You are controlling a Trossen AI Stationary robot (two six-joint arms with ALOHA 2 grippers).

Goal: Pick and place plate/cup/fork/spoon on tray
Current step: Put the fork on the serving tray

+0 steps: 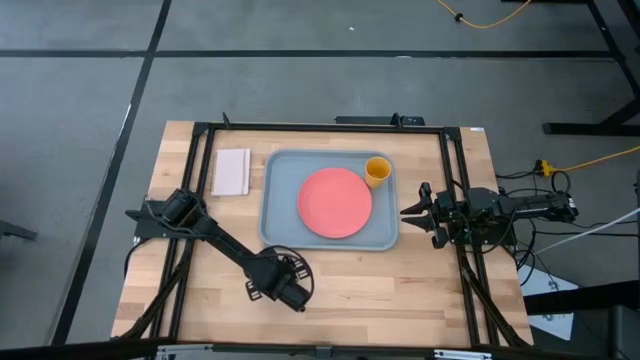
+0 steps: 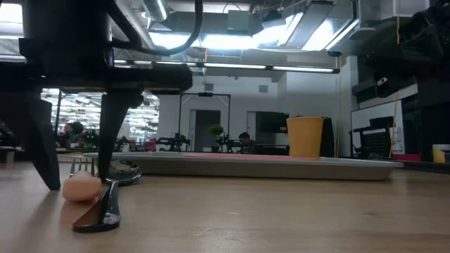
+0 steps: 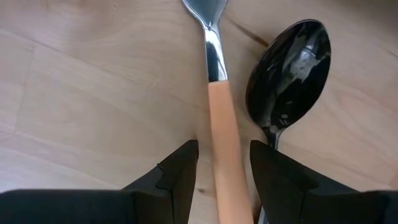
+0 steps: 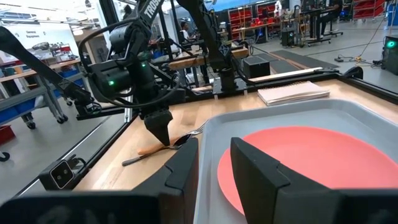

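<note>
The orange-handled fork (image 3: 222,130) and the dark spoon (image 3: 289,71) lie side by side on the bare wood near the table's front. My left gripper (image 1: 285,285) is open and points down over them. Its two fingers (image 3: 180,177) stand on either side of the fork's handle, low at the table, as the low view (image 2: 74,169) shows. The coral plate (image 1: 334,202) lies flat in the grey-blue tray (image 1: 278,205). The yellow cup (image 1: 377,170) stands upright in the tray's far right corner. My right gripper (image 1: 412,212) is open and empty beside the tray's right rim. My left gripper straddles the fork's orange handle (image 3: 225,168) from above, with its fingers across the handle. A narrow gap shows on one side. I cannot tell whether the other finger (image 3: 277,177) touches the handle or the spoon's thin handle beneath it. The fork lies flat on the table.
A small pale pad (image 1: 231,172) lies on the wood left of the tray. A black frame (image 1: 320,127) runs along the table's far edge and down both sides. Bare wood lies in front of the tray, around the fork and spoon.
</note>
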